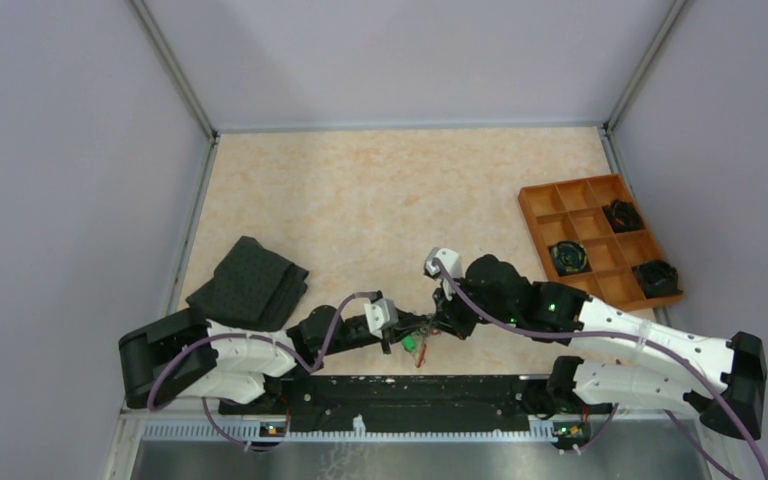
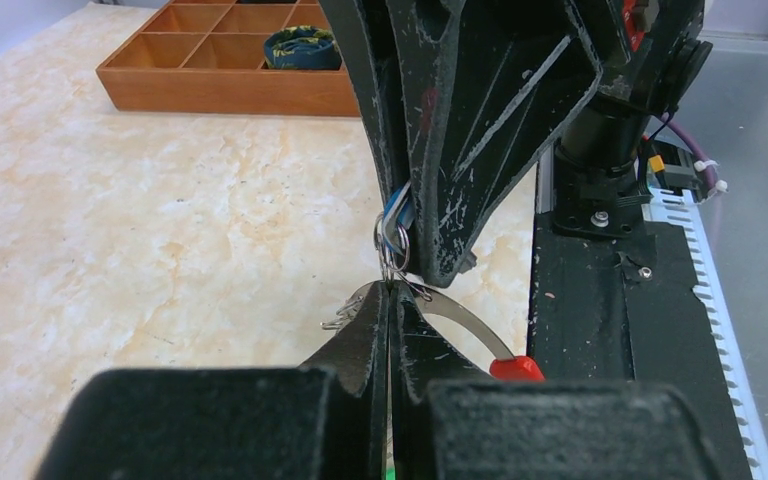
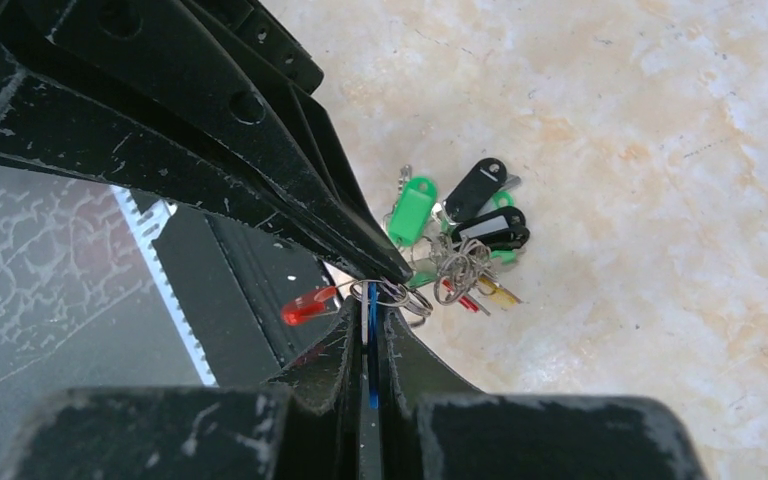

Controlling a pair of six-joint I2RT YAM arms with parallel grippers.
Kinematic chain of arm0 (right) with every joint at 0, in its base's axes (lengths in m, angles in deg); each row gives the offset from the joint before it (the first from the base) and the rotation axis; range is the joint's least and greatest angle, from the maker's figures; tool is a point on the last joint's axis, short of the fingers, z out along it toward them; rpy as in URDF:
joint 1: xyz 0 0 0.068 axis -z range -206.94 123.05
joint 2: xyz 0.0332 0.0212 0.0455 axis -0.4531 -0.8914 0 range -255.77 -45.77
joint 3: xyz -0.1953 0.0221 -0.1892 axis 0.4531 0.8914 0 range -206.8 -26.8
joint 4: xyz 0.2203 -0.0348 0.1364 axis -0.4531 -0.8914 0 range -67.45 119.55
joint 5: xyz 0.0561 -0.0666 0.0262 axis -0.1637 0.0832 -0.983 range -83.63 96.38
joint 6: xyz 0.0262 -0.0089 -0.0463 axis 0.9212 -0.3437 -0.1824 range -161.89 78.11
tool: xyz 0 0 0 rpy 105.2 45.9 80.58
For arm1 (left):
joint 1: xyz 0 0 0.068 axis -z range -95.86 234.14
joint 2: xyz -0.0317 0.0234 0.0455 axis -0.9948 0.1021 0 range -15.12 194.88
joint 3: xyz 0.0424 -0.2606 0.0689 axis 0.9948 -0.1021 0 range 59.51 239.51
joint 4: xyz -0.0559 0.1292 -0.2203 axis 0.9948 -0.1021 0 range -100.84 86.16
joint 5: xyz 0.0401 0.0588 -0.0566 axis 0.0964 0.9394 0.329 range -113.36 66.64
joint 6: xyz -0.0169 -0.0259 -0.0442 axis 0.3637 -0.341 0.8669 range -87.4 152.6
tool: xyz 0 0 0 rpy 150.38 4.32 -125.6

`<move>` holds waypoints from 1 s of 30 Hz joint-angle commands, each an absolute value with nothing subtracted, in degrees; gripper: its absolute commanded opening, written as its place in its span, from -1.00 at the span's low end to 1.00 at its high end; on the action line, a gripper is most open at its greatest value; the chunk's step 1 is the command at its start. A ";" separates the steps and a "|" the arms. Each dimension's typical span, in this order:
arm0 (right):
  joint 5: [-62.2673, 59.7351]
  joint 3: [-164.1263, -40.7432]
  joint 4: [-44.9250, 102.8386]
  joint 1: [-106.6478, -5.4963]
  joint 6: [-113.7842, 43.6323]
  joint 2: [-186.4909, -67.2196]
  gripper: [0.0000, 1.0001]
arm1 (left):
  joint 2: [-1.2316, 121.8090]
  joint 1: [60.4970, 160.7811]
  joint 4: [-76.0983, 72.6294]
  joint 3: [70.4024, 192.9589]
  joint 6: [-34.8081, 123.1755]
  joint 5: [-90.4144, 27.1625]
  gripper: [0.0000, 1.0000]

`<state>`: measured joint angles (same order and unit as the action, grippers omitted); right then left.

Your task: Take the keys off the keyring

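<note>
The two grippers meet tip to tip near the table's front edge. My left gripper [image 2: 392, 292] is shut on the keyring [image 2: 460, 318], a thin grey band with a red sleeve [image 2: 516, 367]. My right gripper [image 3: 368, 305] is shut on a blue key [image 3: 371, 345], whose small split ring hangs at the left tips. The blue key also shows in the left wrist view [image 2: 397, 208]. The other keys [image 3: 457, 228], with green and black heads, hang in a bunch just beyond the tips. In the top view the bunch [image 1: 413, 346] lies below both grippers [image 1: 407, 328] [image 1: 442, 322].
An orange compartment tray [image 1: 560, 196] at the right holds black coiled objects [image 1: 568, 258]. A dark folded cloth [image 1: 250, 283] lies at the left. The black base rail [image 1: 400, 392] runs along the front edge just in front of the grippers.
</note>
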<state>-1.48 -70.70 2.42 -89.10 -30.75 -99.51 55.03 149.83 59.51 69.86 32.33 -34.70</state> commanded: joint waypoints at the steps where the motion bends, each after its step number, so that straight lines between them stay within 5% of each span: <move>1: 2.90 -71.42 2.21 -89.70 -29.34 -97.28 -1.00 | 55.59 150.47 62.52 71.19 31.41 -32.62 -1.00; 24: 10.43 -74.14 -2.73 -89.70 -30.34 -99.51 -1.00 | 53.91 151.46 64.73 68.85 31.00 -28.64 -1.00; 30: 6.63 -76.11 -2.57 -89.74 -33.97 -100.49 -1.00 | 51.83 151.46 63.95 67.97 31.03 -27.10 -0.67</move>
<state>8.42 -72.01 -3.33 -89.42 -30.71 -99.90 54.01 151.19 59.65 68.99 31.81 -28.58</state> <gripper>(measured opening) 0.023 0.138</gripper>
